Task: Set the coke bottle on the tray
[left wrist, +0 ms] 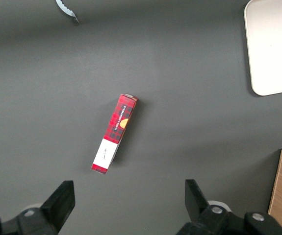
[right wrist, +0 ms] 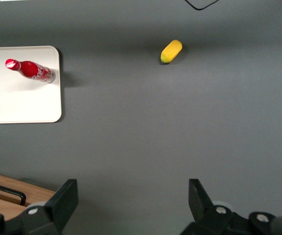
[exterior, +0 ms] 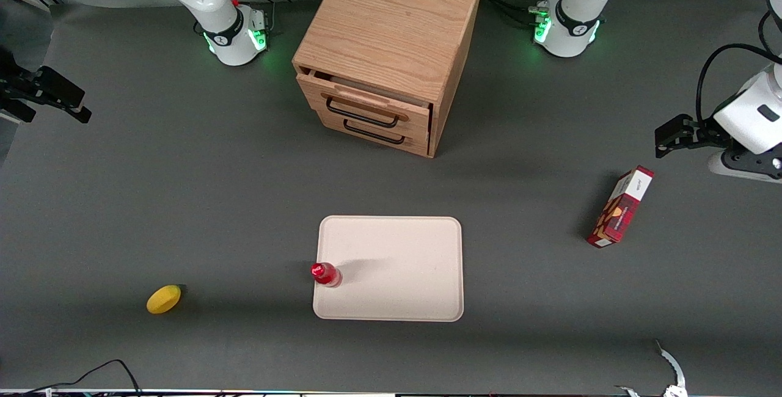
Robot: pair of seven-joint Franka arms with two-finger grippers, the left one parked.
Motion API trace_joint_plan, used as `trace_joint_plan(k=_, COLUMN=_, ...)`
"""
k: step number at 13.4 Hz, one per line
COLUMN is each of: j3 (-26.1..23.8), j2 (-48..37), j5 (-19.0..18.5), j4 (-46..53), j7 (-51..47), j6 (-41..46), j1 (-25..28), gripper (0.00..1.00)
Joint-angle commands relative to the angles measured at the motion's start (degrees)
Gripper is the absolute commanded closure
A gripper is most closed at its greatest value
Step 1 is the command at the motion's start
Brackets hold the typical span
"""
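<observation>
Standing on the flat cream tray (exterior: 397, 262), the small red bottle (exterior: 325, 274) is placed; the gripper (right wrist: 131, 203) hangs wide open and empty, so just keep it away.

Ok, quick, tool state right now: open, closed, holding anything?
Right arm's tool: open, holding nothing, raised over bare table toward the working arm's end. The coke bottle stands on the tray.

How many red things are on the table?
2: the bottle stands on the tray near its edge; a carton lies toward the parked arm's end.
</observation>
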State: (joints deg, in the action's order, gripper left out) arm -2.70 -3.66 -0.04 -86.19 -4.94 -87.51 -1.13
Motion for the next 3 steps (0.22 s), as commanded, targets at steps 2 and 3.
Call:
trace_joint_plan(k=2, j3=0.9, j2=2.0, j5=-0.1, j4=2.7, j7=1.2, j6=1.6, j1=1.7, gripper=0.0)
trace_joint_plan(k=3, j3=0.9, j2=2.0, j5=-0.1, j4=2.7, j7=1.1, j6=1.6, j1=1.7, gripper=0.0)
